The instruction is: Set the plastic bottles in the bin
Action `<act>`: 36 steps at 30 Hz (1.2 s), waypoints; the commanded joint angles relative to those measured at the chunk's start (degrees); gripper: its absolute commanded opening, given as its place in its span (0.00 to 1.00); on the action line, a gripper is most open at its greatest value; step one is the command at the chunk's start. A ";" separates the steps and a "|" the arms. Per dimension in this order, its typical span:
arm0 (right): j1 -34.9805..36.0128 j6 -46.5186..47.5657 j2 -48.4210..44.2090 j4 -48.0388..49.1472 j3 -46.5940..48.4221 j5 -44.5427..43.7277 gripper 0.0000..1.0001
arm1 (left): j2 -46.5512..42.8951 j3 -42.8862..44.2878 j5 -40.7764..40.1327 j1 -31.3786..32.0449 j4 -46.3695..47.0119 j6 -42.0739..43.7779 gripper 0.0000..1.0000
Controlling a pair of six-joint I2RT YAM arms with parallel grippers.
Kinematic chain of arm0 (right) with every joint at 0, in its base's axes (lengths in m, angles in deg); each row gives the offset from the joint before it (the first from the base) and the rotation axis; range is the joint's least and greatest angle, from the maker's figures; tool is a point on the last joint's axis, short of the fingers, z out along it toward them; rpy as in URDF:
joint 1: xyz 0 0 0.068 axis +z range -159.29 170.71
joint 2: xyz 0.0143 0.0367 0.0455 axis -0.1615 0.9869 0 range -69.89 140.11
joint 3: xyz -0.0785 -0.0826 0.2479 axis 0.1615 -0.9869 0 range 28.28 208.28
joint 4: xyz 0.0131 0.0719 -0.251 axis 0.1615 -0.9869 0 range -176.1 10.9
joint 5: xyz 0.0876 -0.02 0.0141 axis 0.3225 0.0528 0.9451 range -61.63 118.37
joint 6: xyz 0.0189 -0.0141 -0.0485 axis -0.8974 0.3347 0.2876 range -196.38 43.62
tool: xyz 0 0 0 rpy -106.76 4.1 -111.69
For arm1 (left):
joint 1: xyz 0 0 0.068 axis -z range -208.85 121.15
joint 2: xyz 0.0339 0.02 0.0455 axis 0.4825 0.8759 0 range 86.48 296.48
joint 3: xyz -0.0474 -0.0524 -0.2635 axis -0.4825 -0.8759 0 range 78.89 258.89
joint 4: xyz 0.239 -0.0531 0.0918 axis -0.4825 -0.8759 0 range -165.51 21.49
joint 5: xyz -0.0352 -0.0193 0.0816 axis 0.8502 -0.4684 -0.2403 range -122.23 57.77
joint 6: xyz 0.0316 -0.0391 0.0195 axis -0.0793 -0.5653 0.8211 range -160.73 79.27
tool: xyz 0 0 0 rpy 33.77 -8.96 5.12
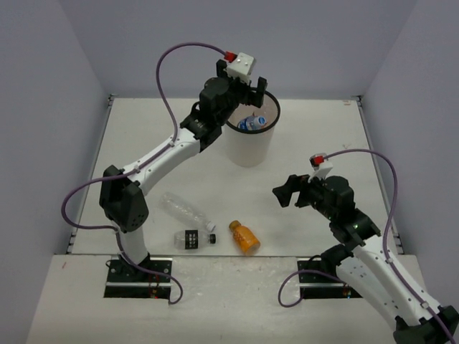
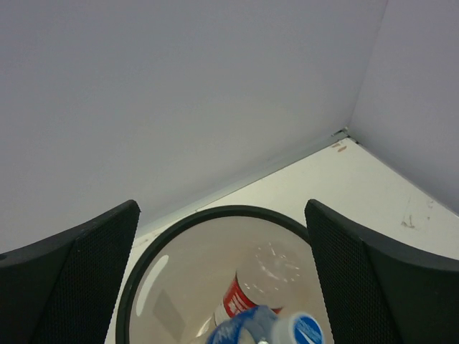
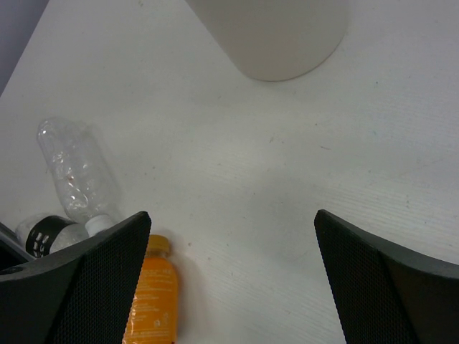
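Step in hand: delivery to the bin, with two bottles in and three outstanding.

The left gripper [image 1: 244,87] hangs directly above the mouth of the bin [image 1: 249,149], which stands at the far middle of the table [image 1: 323,136]. Its claw is spread wide and holds nothing; the left wrist view shows the bin's black rim and the bottles inside it between the fingers. Inside the bin lie the blue-labelled bottle [image 1: 251,123] and, under it, the red-labelled bottle [image 2: 237,297].

The right gripper [image 1: 287,192] hovers above the table, near its right side, claw likewise wide apart and empty.

Outstanding items, all lying on their sides near the front of the table: the long clear bottle [image 1: 185,210], the black-labelled bottle [image 1: 193,239] just below it, touching or nearly touching its cap end, and the orange bottle [image 1: 244,236] just to their right.

Assessment: the next move calls for one arm to descend on a remaining bottle. The orange one lies nearest the right gripper and apart from the others, so it appears the cleanest pick, taken across its width.
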 commanded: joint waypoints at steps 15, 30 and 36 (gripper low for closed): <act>22.66 -0.44 12.34 0.20 4.75 1.48 0.99 | -28.69 -24.55 -21.77 -1.08 -14.88 -14.83 1.00; 38.46 -6.50 37.50 -0.78 10.77 -8.85 0.99 | -53.99 -50.53 -22.20 -2.62 -35.55 -35.02 1.00; 40.69 -10.61 47.52 -4.67 15.56 -13.68 0.99 | -56.08 -52.10 -22.23 -2.62 -40.58 -37.37 1.00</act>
